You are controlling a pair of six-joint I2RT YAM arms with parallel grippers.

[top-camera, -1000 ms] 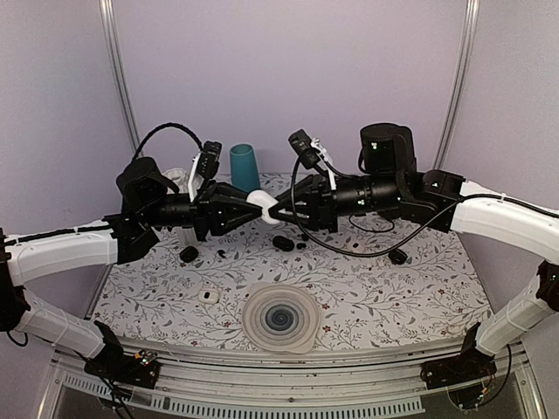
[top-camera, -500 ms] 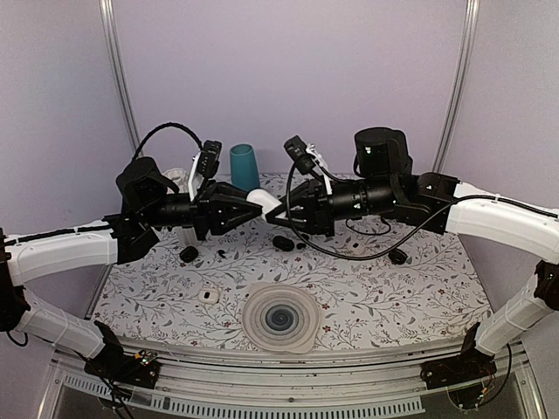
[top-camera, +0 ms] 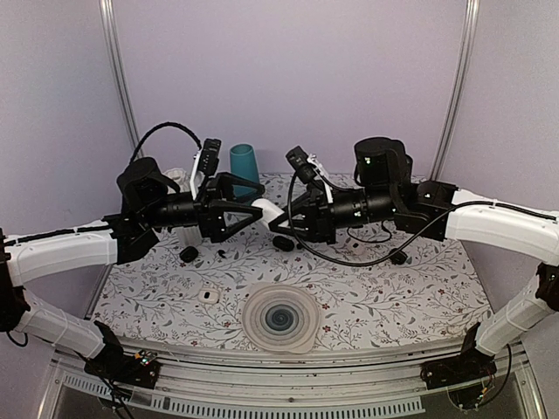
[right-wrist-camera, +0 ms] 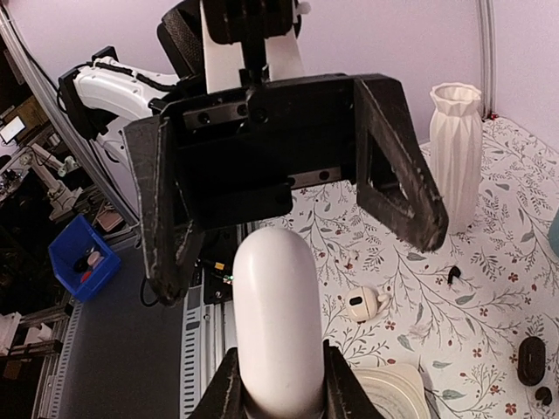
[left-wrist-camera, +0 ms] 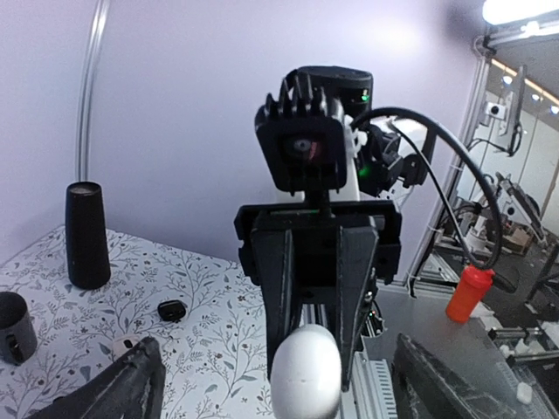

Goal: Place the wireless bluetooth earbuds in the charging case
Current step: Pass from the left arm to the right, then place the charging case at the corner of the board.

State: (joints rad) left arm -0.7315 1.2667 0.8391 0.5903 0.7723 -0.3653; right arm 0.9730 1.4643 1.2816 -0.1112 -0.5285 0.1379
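Note:
My right gripper (top-camera: 278, 212) is shut on a white pill-shaped charging case (top-camera: 265, 209), closed, held above the middle back of the table. In the right wrist view the case (right-wrist-camera: 271, 314) rises from between my right gripper (right-wrist-camera: 278, 377) fingers. My left gripper (top-camera: 255, 203) is open, its fingers spread on either side of the case's free end without touching it. From the left wrist the case (left-wrist-camera: 306, 371) shows between the other arm's dark fingers, and my left gripper (left-wrist-camera: 278, 388) stands wide. A white earbud (top-camera: 207, 296) lies on the table; it also shows as the earbud (right-wrist-camera: 362, 304).
A teal cup (top-camera: 244, 166) stands at the back. Black cases (top-camera: 189, 254) (top-camera: 282, 242) (top-camera: 398, 257) lie on the floral table (top-camera: 393, 301). A round white dish (top-camera: 279, 319) sits at front centre. A white ribbed vase (right-wrist-camera: 456, 140) stands behind the left arm.
My left gripper has opened and let go of the white case. My right gripper keeps hold of it and has shifted a little down.

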